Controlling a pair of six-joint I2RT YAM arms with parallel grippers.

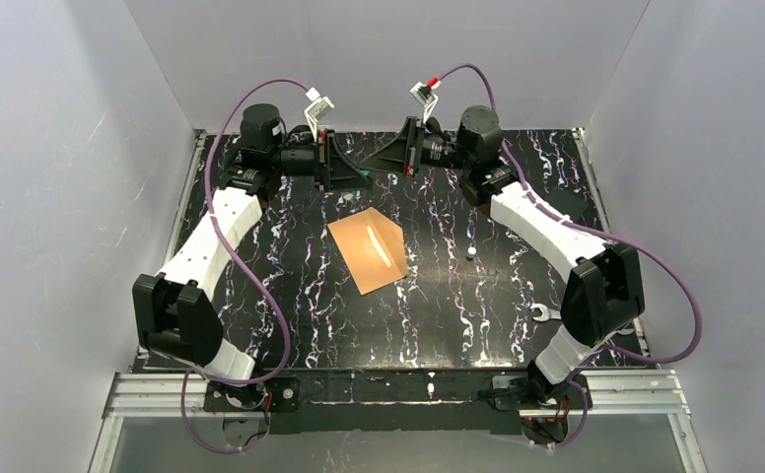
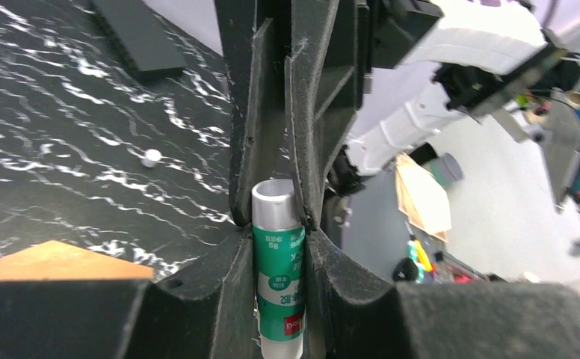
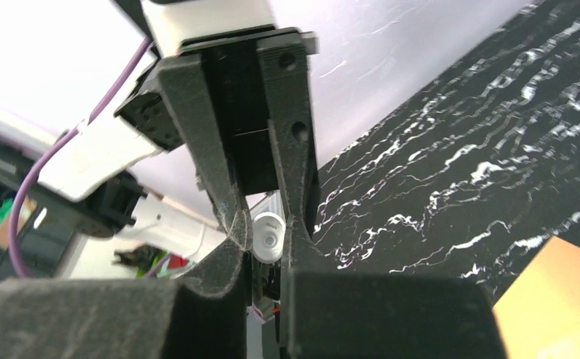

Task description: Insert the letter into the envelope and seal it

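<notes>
From above, the kraft envelope (image 1: 367, 254) lies flat mid-table (image 1: 477, 315), well apart from the arms; the letter shows as a white strip at its open mouth; left gripper (image 1: 357, 173) and right gripper (image 1: 386, 158) meet nose to nose. Left wrist: the left gripper clamps a smooth green glue stick (image 2: 279, 284), steadying it. Right wrist: the right gripper pinches its round white cap (image 3: 269, 238), probably to uncap it.

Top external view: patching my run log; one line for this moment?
left gripper: shut on glue stick | right gripper: closed around white cap | envelope: flat on table

Bright, even light; wrist views soft up close, backgrounds blown out
</notes>
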